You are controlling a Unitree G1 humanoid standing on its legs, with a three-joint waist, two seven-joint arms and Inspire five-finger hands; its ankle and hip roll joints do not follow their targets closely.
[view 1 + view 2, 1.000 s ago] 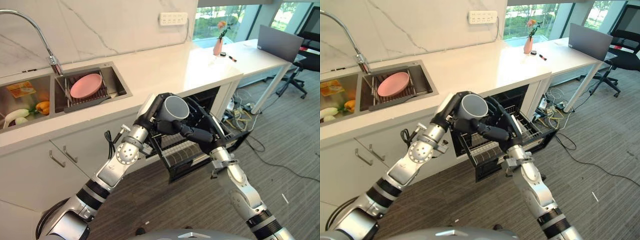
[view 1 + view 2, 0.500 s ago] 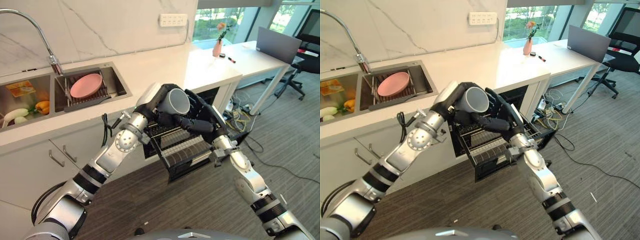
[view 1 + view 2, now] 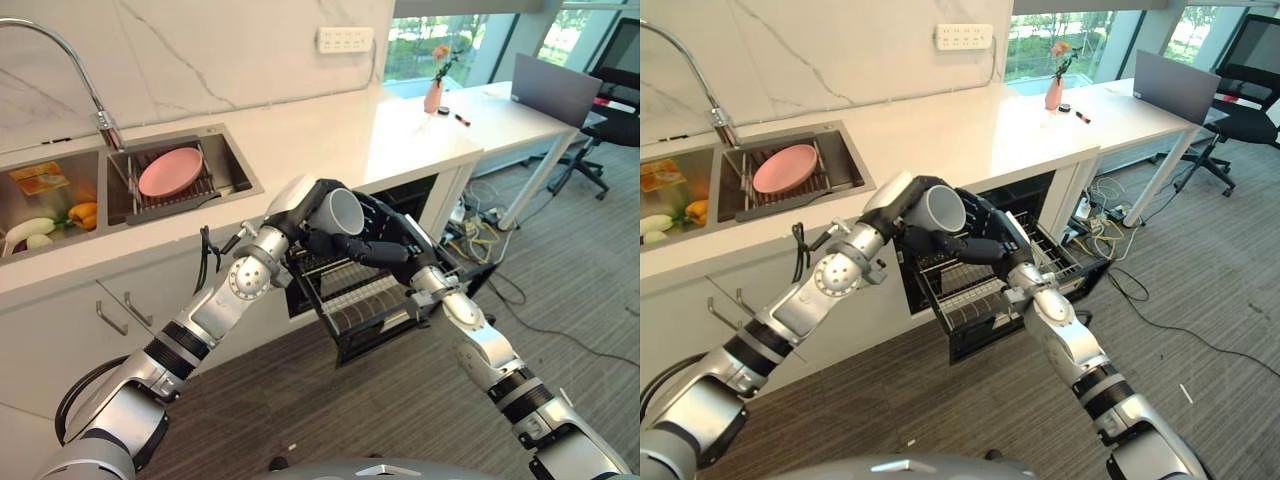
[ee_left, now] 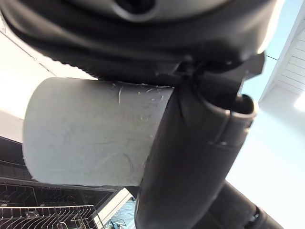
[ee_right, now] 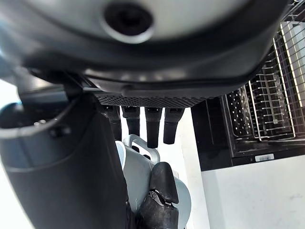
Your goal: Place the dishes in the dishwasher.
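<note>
A grey mug [image 3: 340, 210] lies on its side in the air, mouth toward the right, above the pulled-out dishwasher rack [image 3: 365, 300]. My left hand [image 3: 300, 203] is shut on it; in the left wrist view the thumb [image 4: 190, 157] curls across the mug's wall [image 4: 90, 133]. My right hand [image 3: 392, 238] is open beside and just under the mug, its straight fingers [image 5: 143, 125] reaching toward the mug's handle [image 5: 143, 145]. A pink plate [image 3: 170, 171] rests on a wire rack in the sink [image 3: 235, 170].
The white counter [image 3: 330, 130] overhangs the open dishwasher. The left sink basin [image 3: 40, 200] holds vegetables, with a tap [image 3: 60, 45] behind it. A desk with a vase [image 3: 436, 92] and an office chair [image 3: 610, 130] stand at the far right.
Both arms have stretched forward and the mug has turned a little. The right hand has stayed alongside it.
</note>
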